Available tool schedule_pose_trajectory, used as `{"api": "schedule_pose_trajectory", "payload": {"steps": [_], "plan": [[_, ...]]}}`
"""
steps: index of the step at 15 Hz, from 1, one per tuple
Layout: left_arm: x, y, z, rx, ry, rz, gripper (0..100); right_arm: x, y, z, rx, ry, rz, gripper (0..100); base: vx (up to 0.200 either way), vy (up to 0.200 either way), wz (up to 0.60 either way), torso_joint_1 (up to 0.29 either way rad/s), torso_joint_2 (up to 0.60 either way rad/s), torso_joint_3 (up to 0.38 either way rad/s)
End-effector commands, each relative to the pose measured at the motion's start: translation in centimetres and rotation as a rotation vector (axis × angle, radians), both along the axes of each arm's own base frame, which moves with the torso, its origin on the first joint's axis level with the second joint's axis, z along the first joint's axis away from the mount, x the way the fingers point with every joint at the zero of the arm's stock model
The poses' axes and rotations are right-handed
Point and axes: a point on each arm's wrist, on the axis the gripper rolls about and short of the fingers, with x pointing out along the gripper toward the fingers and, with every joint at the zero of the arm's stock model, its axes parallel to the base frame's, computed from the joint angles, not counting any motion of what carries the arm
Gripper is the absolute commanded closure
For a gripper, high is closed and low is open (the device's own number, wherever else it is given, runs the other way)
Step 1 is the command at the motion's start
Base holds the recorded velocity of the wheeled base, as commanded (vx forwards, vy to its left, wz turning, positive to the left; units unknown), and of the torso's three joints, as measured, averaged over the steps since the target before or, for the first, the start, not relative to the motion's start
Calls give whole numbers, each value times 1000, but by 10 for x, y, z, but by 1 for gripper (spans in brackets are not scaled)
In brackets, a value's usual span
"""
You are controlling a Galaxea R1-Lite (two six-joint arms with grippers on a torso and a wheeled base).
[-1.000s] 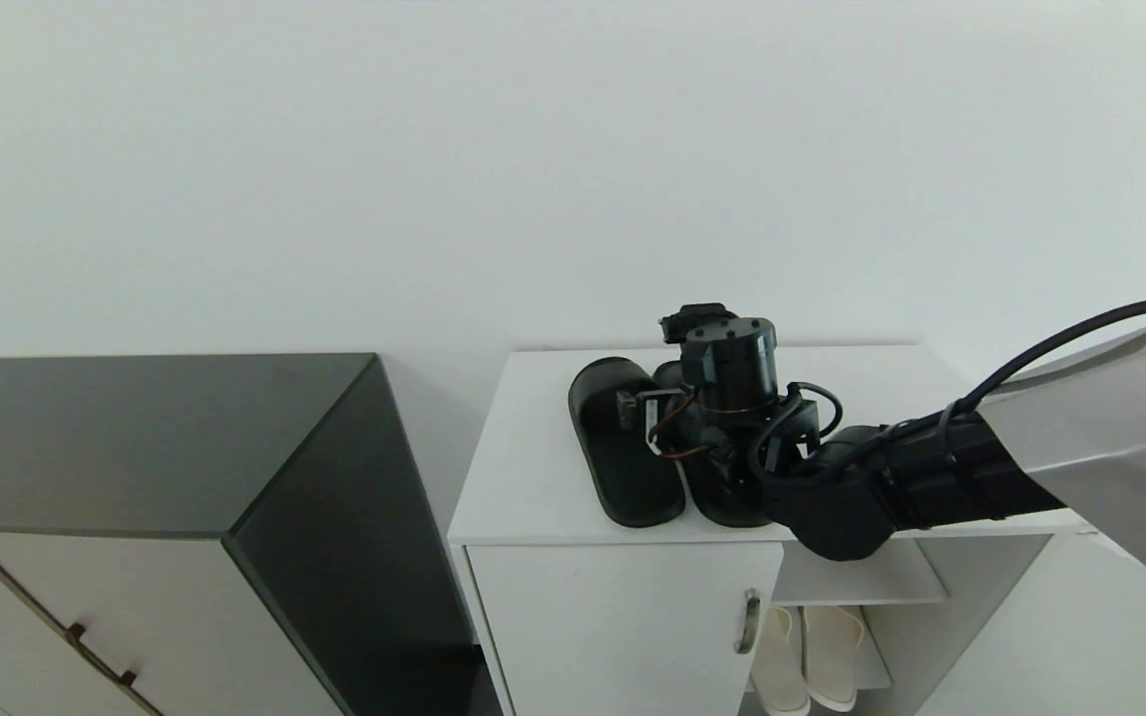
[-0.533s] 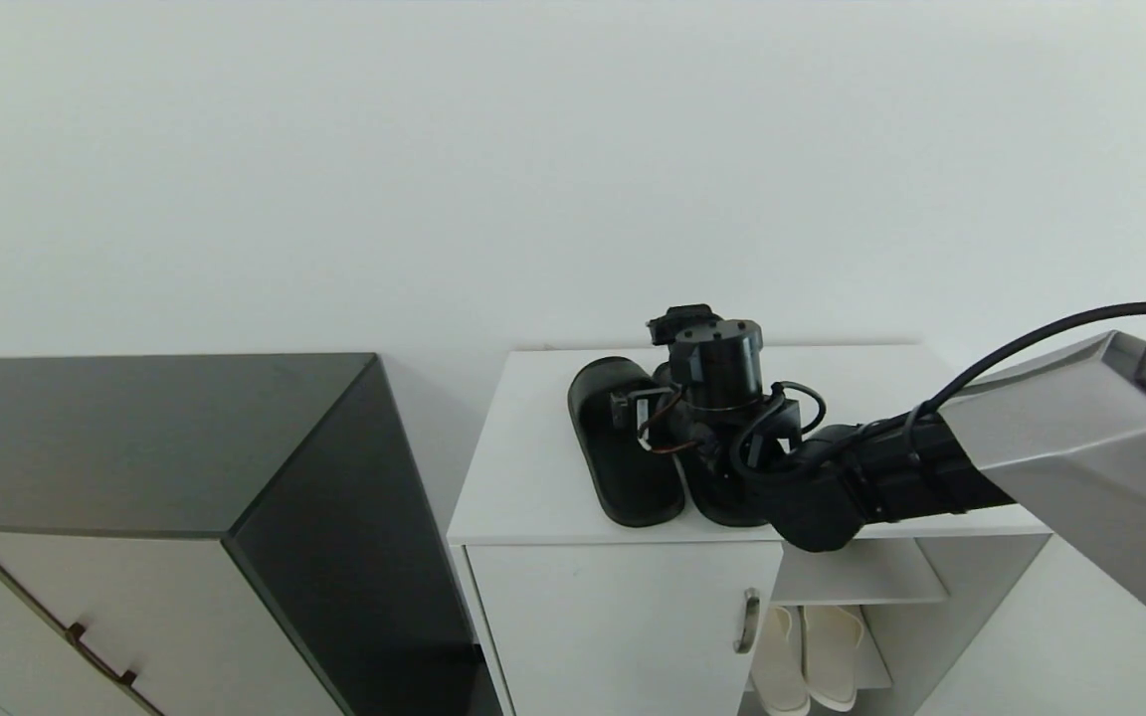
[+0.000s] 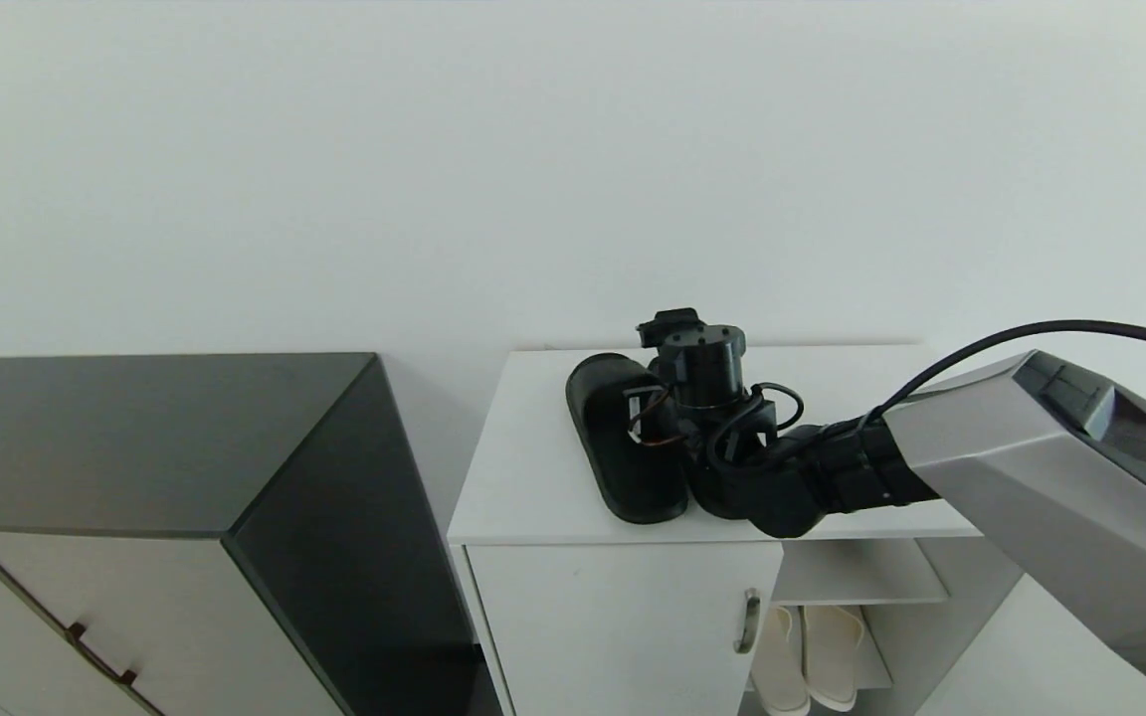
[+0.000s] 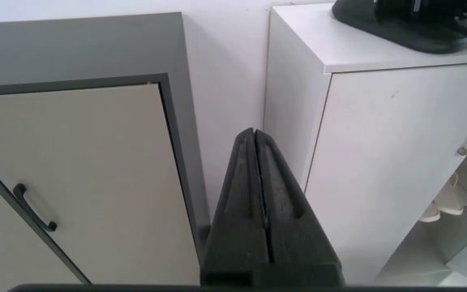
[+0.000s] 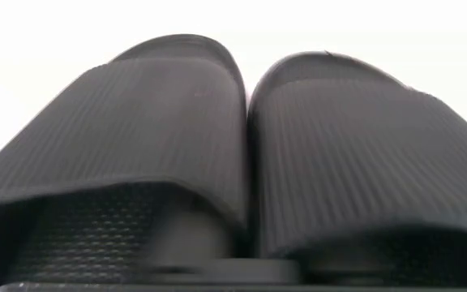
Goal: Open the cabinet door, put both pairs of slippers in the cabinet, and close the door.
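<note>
Two black slippers (image 3: 623, 467) atop white cabinet (image 3: 523, 467), grey cabinet (image 3: 135, 438) beside.

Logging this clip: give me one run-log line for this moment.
right gripper over black slippers on cabinet | white slippers inside, door closed | left gripper shut

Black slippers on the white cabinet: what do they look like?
The black slippers are two slides lying side by side, touching, on top of the white cabinet. Each has a wide ribbed strap and a bumpy footbed; they look rubbery. The right arm is over one, hiding part of it.
</note>
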Motion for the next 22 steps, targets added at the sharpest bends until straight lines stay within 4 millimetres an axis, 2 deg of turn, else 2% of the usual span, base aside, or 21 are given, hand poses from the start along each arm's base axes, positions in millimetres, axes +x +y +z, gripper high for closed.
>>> {"api": "schedule_pose_trajectory", "payload": {"steps": [1,6,8,11,12,13,15,17,22], "plan": [[0,0,0,1,0,0,100,-6,-3,7,0,-2,4,100,0,0,0,0,0,0],[0,0,0,2,0,0,100,-45,-13,37,11,-10,43,100,0,0,0,0,0,0],[0,0,0,1,0,0,100,-66,-24,38,4,8,60,100,0,0,0,0,0,0],[0,0,0,2,0,0,100,-94,-46,27,22,-9,131,100,0,0,0,0,0,0],[0,0,0,2,0,0,100,-102,-50,27,25,-8,151,100,0,0,0,0,0,0],[0,0,0,2,1,0,100,-122,-63,30,25,8,218,100,0,0,0,0,0,0],[0,0,0,2,0,0,100,-140,-79,37,34,15,272,100,0,0,0,0,0,0],[0,0,0,2,0,0,100,-146,-82,39,34,17,279,100,0,0,0,0,0,0],[0,0,0,2,1,0,100,-147,-78,36,30,25,286,100,0,0,0,0,0,0]]}}
